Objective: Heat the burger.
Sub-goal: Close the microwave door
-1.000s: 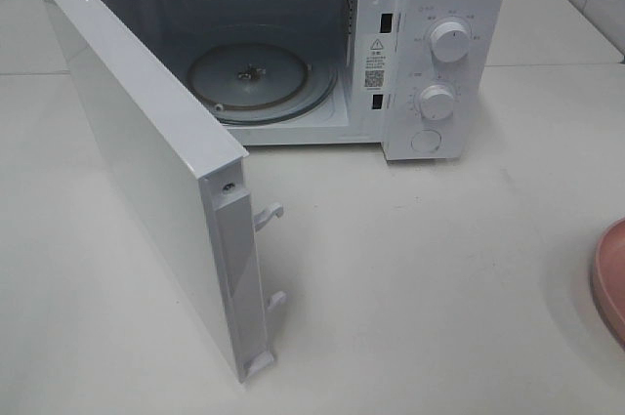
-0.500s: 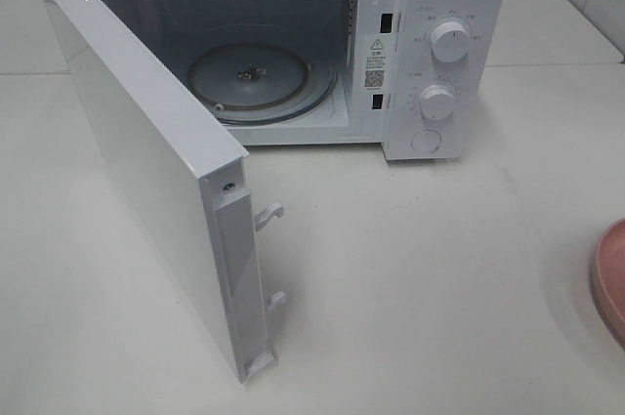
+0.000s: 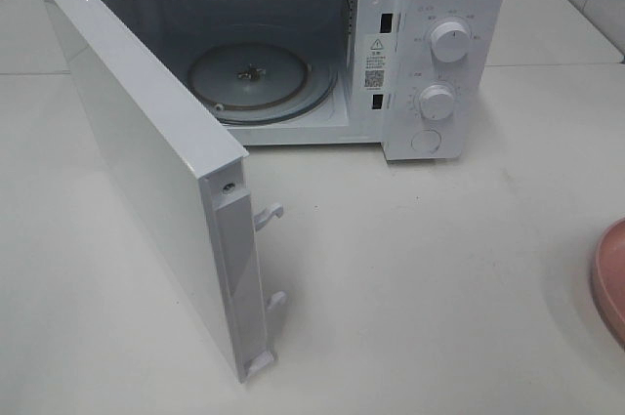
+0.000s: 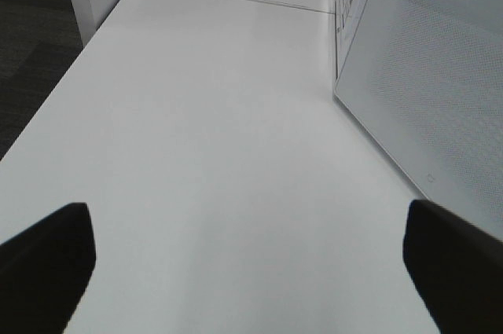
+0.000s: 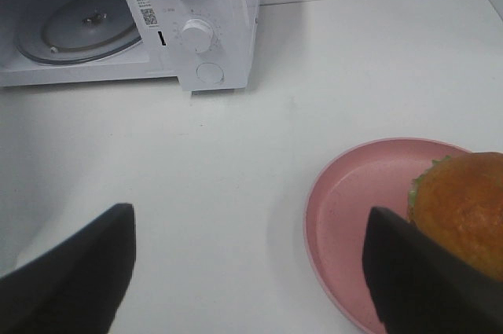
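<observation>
Right wrist view: the burger (image 5: 460, 208) sits on the pink plate (image 5: 346, 216) beside the right fingers (image 5: 244, 271), spread wide, empty like the left fingers (image 4: 251, 259). Off-centre pinching could topple its bun.

White microwave (image 3: 430, 5), pink plate (image 5: 354, 216)

microwave (image 3: 293, 54): door (image 3: 146, 171) open | turntable (image 3: 256, 81) bare | pink plate (image 5: 354, 224): on table (image 3: 439, 278)
</observation>
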